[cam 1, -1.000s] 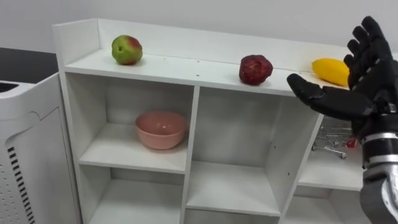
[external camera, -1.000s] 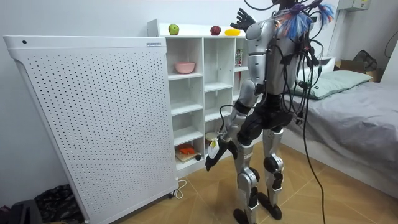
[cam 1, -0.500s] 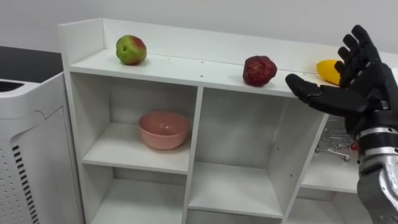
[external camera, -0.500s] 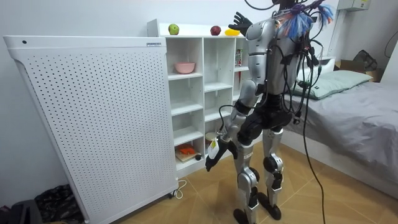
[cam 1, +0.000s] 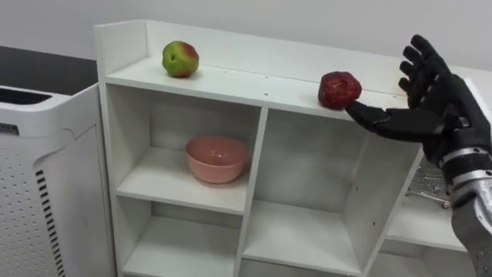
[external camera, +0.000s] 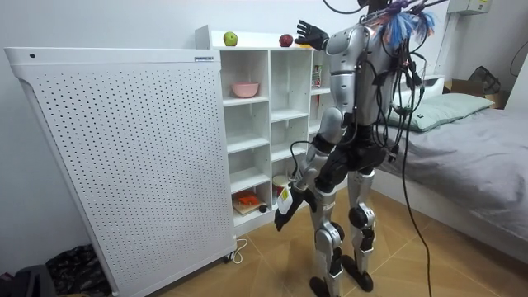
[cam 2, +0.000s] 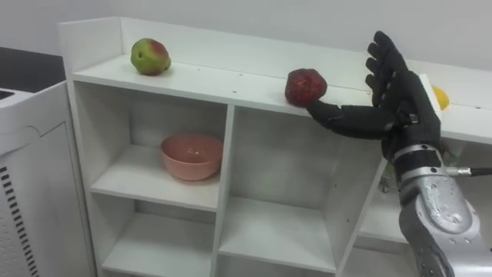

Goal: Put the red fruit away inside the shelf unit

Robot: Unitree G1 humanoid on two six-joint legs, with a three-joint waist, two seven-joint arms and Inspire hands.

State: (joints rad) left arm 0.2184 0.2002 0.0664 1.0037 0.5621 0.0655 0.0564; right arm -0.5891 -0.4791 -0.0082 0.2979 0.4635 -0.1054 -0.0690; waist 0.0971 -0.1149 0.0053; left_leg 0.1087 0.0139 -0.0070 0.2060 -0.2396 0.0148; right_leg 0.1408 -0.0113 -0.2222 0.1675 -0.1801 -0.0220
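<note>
On the closet (cam 1: 231, 81) top, a green apple (cam 1: 180, 59) sits near the left end. A bowl (cam 1: 217, 158) stands in the upper left compartment. A red apple (cam 1: 339, 89) lies mid-top by the front edge. The right hand (cam 1: 442, 104), fingers spread straight, has its thumb just beside it. A yellow fruit (cam 2: 440, 97) shows behind the hand. The left hand (external camera: 281, 216) hangs low, state unclear.
</note>
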